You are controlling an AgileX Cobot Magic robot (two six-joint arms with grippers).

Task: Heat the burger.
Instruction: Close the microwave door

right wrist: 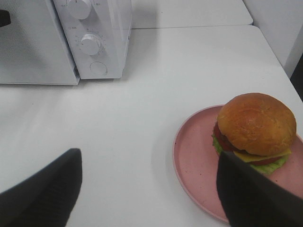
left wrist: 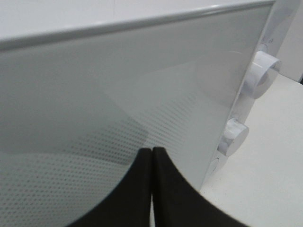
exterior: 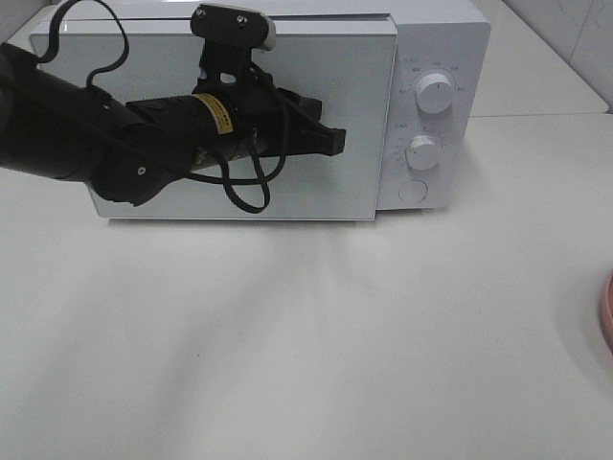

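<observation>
Burger sits on the pink plate on the desk, well apart from the microwave, whose door is slightly ajar. Left pincer is clamped shut and empty at the door; right pincer gapes wide, empty. Nothing heated yet

1. Yellow label with dark print on left arm: illegible.
2. Small markings around upper dial and lower dial of microwave: too small to read.
</observation>
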